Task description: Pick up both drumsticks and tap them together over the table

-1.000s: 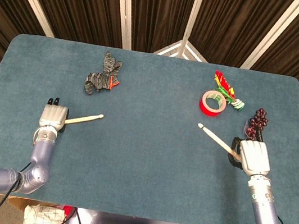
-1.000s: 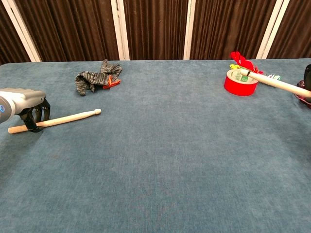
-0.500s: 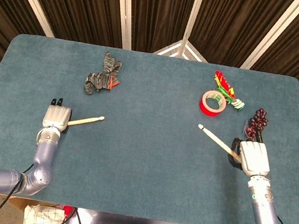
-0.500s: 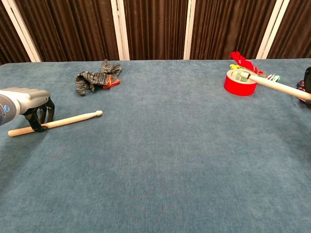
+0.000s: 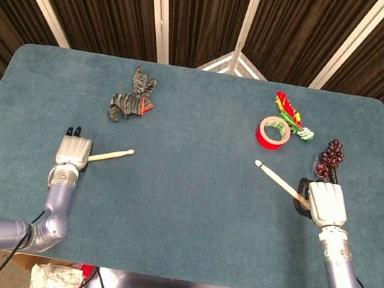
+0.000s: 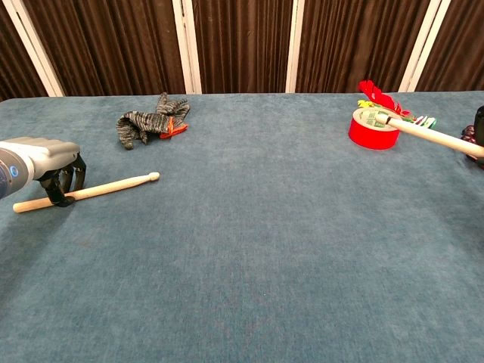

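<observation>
One wooden drumstick [image 5: 114,153] [image 6: 113,184] lies low on the blue table [image 5: 181,215], its tip pointing right. My left hand [image 5: 74,151] [image 6: 38,155] sits over its butt end, dark fingers [image 6: 60,181] curled around the shaft. The other drumstick [image 5: 278,178] [image 6: 431,134] is raised off the cloth, tip pointing left and up toward the red tape. My right hand [image 5: 327,202] grips its butt end; in the chest view only a sliver of that hand [image 6: 479,125] shows at the right edge.
A grey striped glove [image 5: 132,96] [image 6: 147,121] lies at the back left. At the back right are a red tape roll [image 5: 273,132] [image 6: 374,128], a red-yellow-green toy [image 5: 288,115] [image 6: 378,94] and a dark grape bunch [image 5: 331,157].
My left hand has shifted slightly right and toward me, and the left drumstick moved with it. The right drumstick's tip has wavered a little; the right hand stays put.
</observation>
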Motion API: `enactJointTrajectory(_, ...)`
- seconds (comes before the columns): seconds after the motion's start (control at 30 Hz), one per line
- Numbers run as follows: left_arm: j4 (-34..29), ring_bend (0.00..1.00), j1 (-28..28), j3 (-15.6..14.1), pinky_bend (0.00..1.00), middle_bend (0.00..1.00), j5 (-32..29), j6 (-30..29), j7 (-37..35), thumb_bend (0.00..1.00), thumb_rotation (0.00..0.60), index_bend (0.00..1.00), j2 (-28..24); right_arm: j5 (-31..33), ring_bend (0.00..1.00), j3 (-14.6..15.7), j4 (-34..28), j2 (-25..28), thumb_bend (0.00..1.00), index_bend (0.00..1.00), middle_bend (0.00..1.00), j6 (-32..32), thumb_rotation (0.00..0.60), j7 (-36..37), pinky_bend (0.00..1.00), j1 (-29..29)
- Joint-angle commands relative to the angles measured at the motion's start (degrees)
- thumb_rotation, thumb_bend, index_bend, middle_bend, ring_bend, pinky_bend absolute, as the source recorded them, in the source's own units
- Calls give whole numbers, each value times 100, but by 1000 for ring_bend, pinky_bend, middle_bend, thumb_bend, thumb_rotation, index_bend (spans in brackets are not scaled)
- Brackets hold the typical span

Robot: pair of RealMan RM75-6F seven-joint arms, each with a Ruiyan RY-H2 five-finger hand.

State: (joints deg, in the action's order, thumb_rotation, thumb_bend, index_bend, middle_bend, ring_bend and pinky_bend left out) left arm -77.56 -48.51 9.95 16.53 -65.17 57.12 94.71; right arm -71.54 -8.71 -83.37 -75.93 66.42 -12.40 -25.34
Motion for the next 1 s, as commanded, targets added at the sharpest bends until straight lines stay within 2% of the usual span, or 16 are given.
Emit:
enactJointTrajectory(0.03, 21, 76, -13, -24, 0, 536, -14, -42, 84, 594, 600, 554, 32, -2, 554, 4, 4, -4, 475, 839, 697, -6, 600, -3, 36, 0)
enactJointTrajectory(0.5, 301, 127, -8, -104, 0, 611, 190, -379, 340, 633, 600, 629, 252, -23, 554, -14, -35, 56, 475, 839, 697, 5, 600, 16, 36, 12)
enactJointTrajectory(1.0, 373, 127, 186, -24, 0, 620, 648, -402, -68, 633, 600, 634, 239, 19, 555, -49, -28, 40, 475, 842, 697, 12, 600, 3, 36, 14)
